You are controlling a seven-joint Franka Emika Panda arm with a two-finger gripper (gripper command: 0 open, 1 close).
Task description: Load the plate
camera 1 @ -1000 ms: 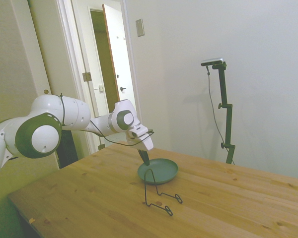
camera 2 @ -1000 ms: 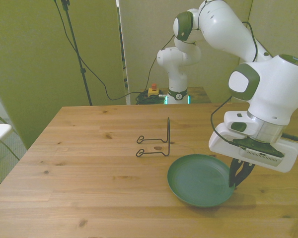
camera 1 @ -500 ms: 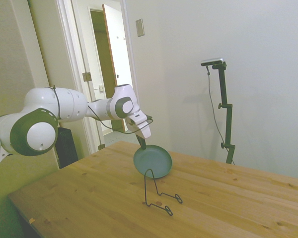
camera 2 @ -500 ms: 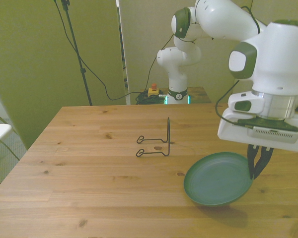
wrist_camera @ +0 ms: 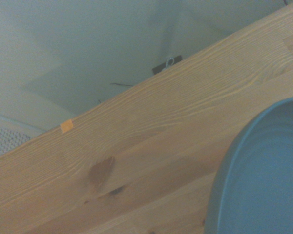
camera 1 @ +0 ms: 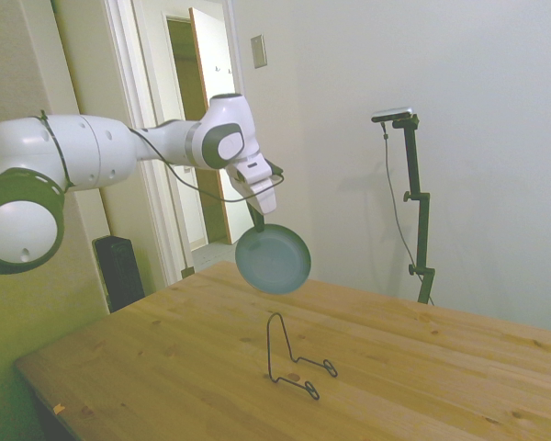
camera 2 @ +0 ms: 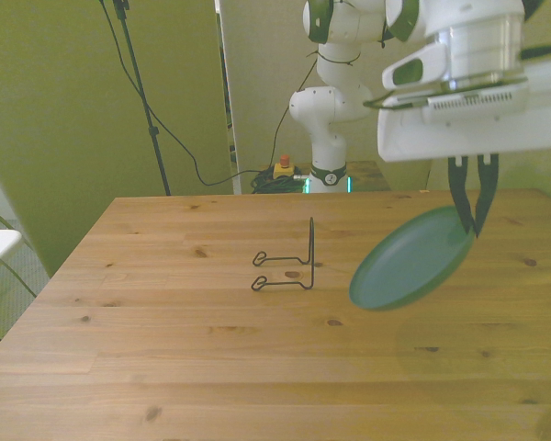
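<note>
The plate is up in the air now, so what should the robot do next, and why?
Probably carry the plate sideways over the wire rack. The gripper pinches its rim, it hangs tilted above the table, and the rack stands empty toward the front view's left.

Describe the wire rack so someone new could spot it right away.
Look at the middle of the wooden table. The wire rack stands there alone: thin black wire, one upright loop on two flat feet. The teal plate hangs above the table in the gripper fingers, clear of it.
</note>
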